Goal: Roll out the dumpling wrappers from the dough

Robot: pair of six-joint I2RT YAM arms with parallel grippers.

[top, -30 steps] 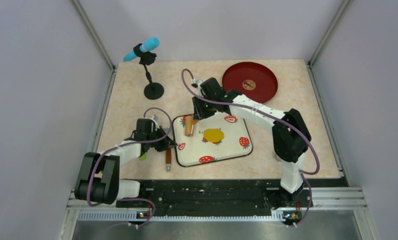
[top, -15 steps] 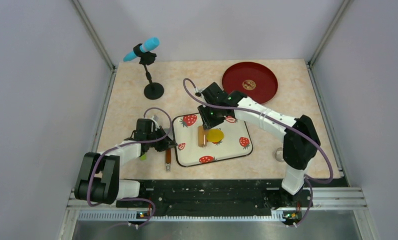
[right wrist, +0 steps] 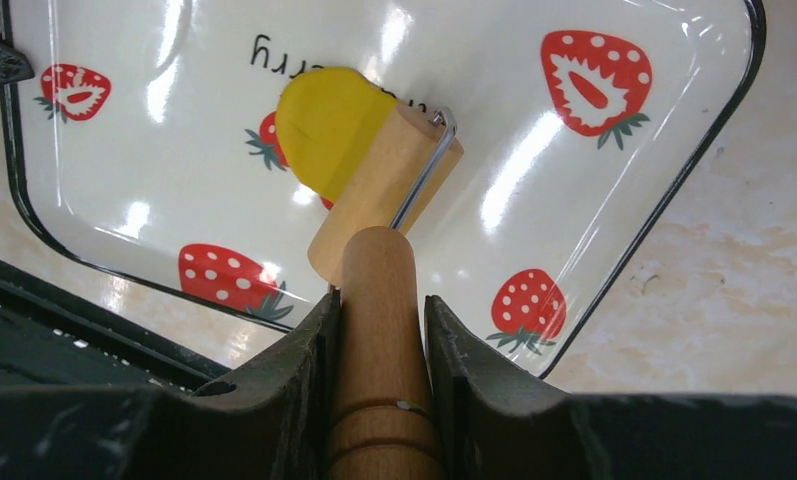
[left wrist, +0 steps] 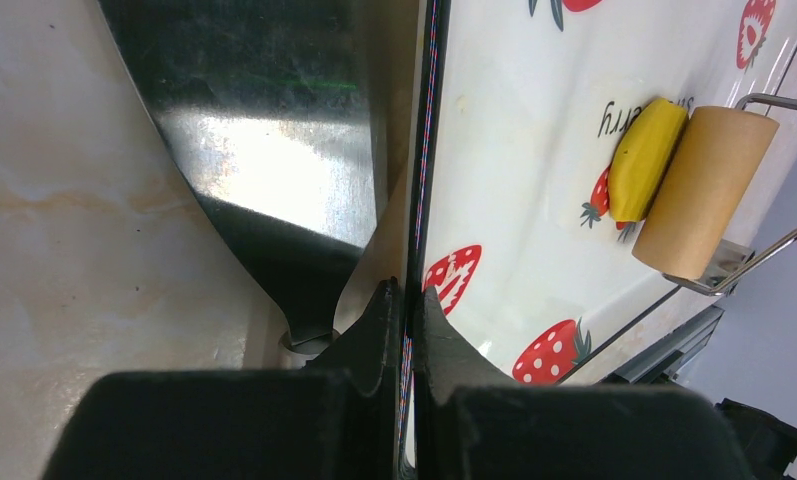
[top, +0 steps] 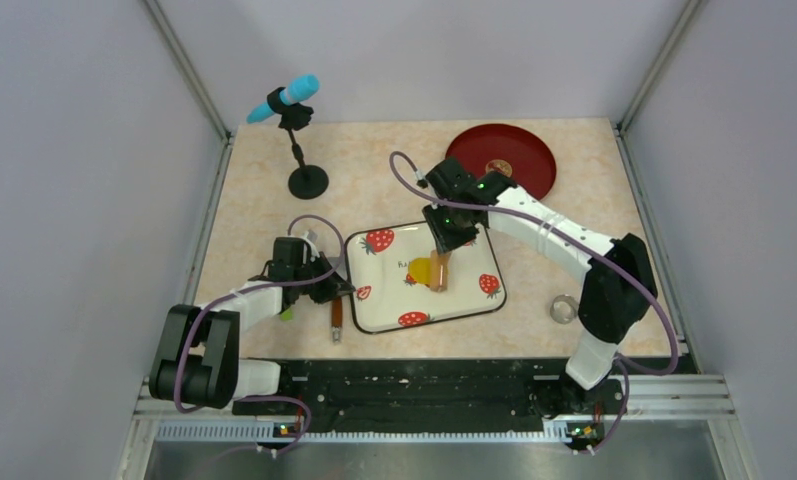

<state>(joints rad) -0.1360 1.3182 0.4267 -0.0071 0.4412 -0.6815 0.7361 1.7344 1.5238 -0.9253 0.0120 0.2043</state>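
- Two grips to read, nearest first: left gripper (left wrist: 406, 300) pinched together on the left rim of the strawberry tray (top: 374, 322), pinning it to the table (top: 254, 220).
- Clamped in the right gripper (right wrist: 379, 310) — the wooden handle (right wrist: 376, 262) of the roller (right wrist: 379, 195), held snugly from both sides, roller down on the tray.
- Near the tray's middle: the dough (right wrist: 324, 125), a flattened yellow patch lying over a strawberry print, one side tucked under the roller.
- Looks soft, clay-like and light, probably a little tacky; likely to thin unevenly under hard pressure and to tear if lifted by one edge.
- Better not pinched at all. Work it through the roller with light, even passes, and lift only from beneath, if at all.
- Glossy, slick-looking tray underneath, so expect the patch to slide rather than spread unless pressed straight down.
- Farther right on the table, well apart from the tray: small metal ring (top: 562, 308), probably the cutter for rounds.
- Farthest back — red plate (top: 501, 165), too far off to judge closely.
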